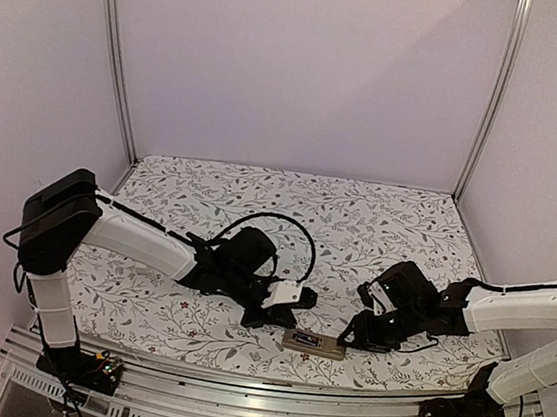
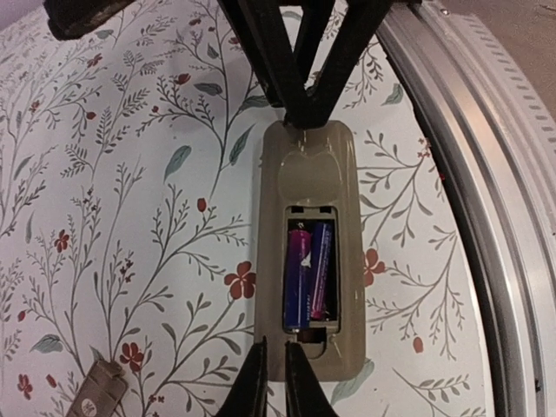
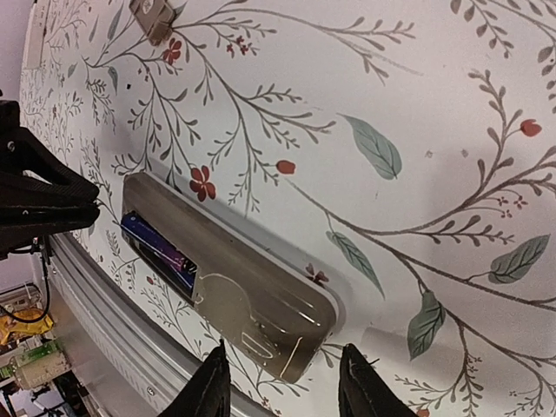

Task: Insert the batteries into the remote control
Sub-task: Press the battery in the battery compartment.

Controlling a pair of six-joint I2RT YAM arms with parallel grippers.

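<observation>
The tan remote control (image 1: 313, 344) lies back-up near the table's front edge, with its battery bay open. Two blue-and-purple batteries (image 2: 308, 274) lie side by side in the bay and also show in the right wrist view (image 3: 161, 252). My left gripper (image 2: 276, 373) is shut and empty, with its tips at the bay end of the remote (image 2: 313, 174). My right gripper (image 3: 285, 387) is open and straddles the other end of the remote (image 3: 261, 304) without holding it. In the top view the left gripper (image 1: 271, 316) and right gripper (image 1: 356, 336) flank the remote.
A small tan flat piece (image 2: 95, 395), perhaps the bay's cover, lies on the floral cloth left of the remote and shows in the right wrist view (image 3: 155, 17). The aluminium rail (image 1: 266, 408) runs along the front edge close to the remote.
</observation>
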